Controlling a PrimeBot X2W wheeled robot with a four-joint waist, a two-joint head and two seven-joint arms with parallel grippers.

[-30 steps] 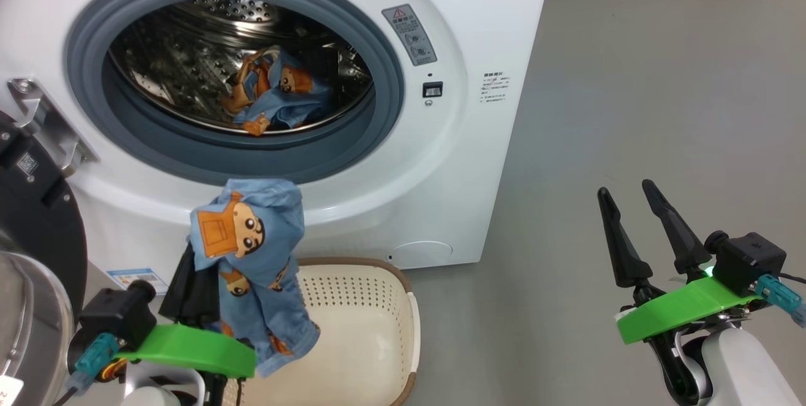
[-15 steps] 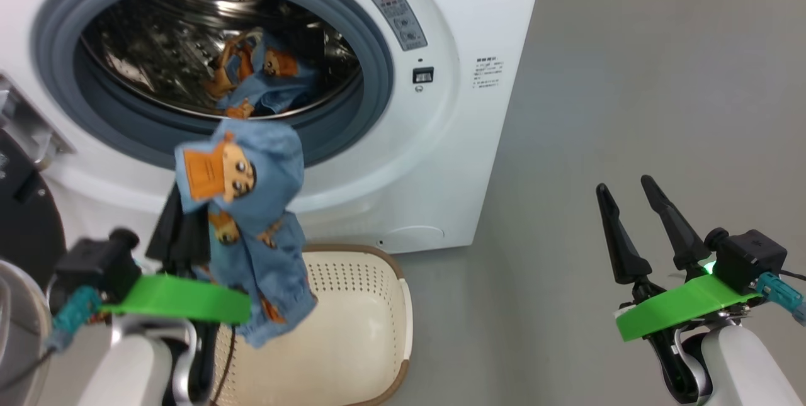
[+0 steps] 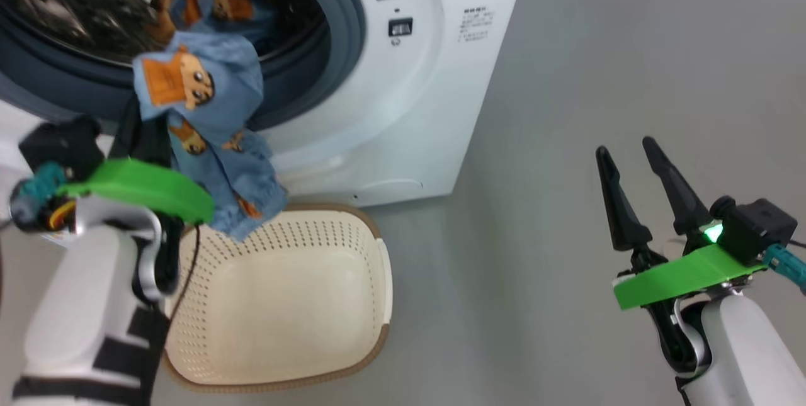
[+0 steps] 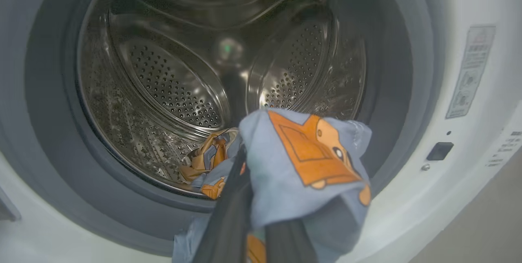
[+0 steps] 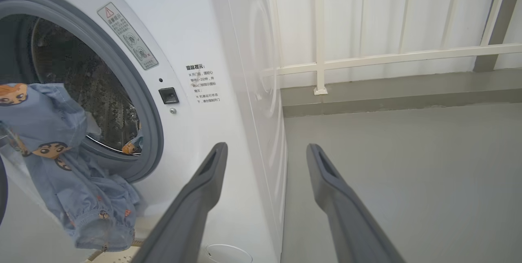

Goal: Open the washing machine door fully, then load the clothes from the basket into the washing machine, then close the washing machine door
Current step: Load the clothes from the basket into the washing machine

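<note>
We pinch a blue garment (image 3: pixel 201 116) printed with orange cartoon figures in our left hand (image 3: pixel 146 132), fingers pressed together on it, at ten o'clock in the head view, before the washing machine (image 3: pixel 409 110) mouth and above the basket (image 3: pixel 378 305) at seven o'clock. Another printed garment (image 4: pixel 206 163) lies low in the drum (image 4: pixel 175 91). Our right hand (image 3: pixel 624 146) stands spread at four o'clock over the floor (image 3: pixel 567 78).
</note>
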